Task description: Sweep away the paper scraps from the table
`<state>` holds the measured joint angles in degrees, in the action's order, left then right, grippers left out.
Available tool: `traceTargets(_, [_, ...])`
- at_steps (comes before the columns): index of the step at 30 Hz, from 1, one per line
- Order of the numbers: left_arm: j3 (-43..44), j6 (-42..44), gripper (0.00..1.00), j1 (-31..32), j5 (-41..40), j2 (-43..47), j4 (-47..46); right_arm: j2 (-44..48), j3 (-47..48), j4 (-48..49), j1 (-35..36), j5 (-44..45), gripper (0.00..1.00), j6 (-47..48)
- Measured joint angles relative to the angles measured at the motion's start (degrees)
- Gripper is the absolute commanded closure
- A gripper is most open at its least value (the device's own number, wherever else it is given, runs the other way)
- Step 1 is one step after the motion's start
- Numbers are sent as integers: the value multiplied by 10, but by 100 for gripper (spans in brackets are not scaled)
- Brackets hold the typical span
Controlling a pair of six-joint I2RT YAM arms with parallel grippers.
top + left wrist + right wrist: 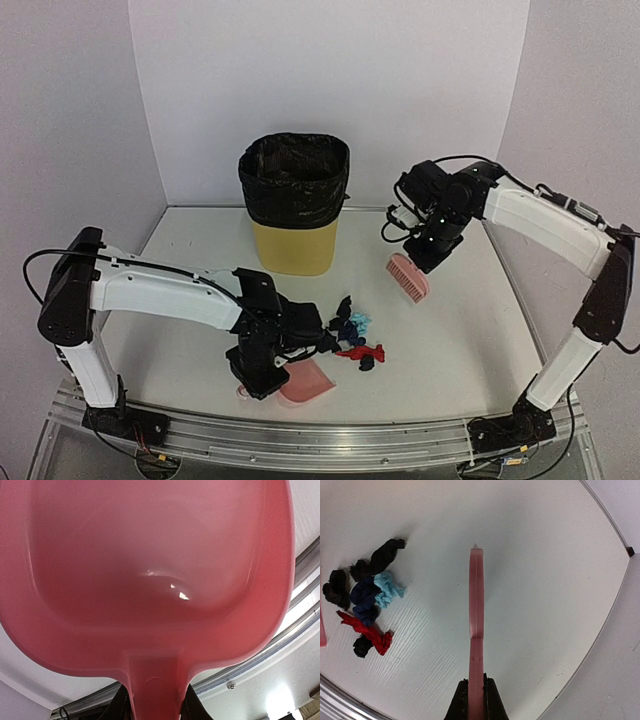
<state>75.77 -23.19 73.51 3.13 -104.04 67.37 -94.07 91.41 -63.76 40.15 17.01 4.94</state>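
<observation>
Seen from overhead, the left gripper is clamped on the handle of a pink dustpan at lower centre of the frame. The arm's wrist covers the handle and part of the scoop. In the left wrist view the dustpan fills nearly the whole frame and hides the tabletop beyond. Only the dark fingertips of the left gripper show, pinching the handle at the bottom edge, and the scoop shows bare pink plastic with a small glint.

The paper scraps, red, navy, black and light teal, lie bunched on the table just right of the dustpan, outside it. In the right wrist view the scraps sit at centre left.

At upper right of the overhead frame, the right gripper holds a pink brush above the table, well apart from the scraps. The wrist camera sees the brush edge-on, so its bristles cannot be made out, and the right gripper is closed tight on it.

A yellow bin with a dark liner stands at upper centre; its inside is too dark to read. A metal rail runs along the bottom.
</observation>
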Motion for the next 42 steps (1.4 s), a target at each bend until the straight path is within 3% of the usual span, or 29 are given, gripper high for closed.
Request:
traceTargets(6, [3,20,100,-6,7,-11,-5,-110,72,-8,-9,19,100,15])
traceTargets(13, [4,36,100,-31,21,-12,-18,-181,124,-21,-3,-59,100,25])
traceTargets(23, [4,52,100,-54,34,-12,-27,-206,159,-40,56,-133,100,5])
traceTargets(42, [1,73,100,-61,59,-29,-61,-211,170,-49,128,-211,100,-188])
